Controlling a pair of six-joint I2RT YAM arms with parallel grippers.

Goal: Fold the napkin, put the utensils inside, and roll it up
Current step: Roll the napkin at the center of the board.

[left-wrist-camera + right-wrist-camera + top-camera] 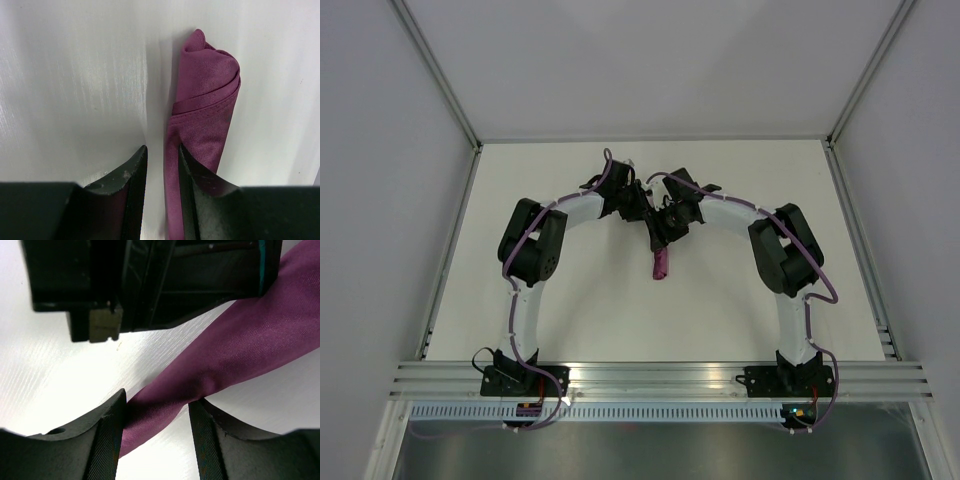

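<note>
The plum-purple napkin [661,265] lies rolled into a tight tube on the white table. My left gripper [642,207] hovers over its far end. In the left wrist view the jaws [162,150] stand slightly apart. A strip of the napkin [207,95] and bare table show in the gap, and the right finger sits on top of the roll. My right gripper [662,234] straddles the roll. In the right wrist view its jaws [157,402] are apart with the napkin [240,350] crossing slantwise between them and touching both fingers. The utensils are hidden.
The two grippers sit close together at the table's middle, and the left gripper's black body [150,285] fills the top of the right wrist view. Metal frame rails [450,250] run along the table's sides, with grey walls behind.
</note>
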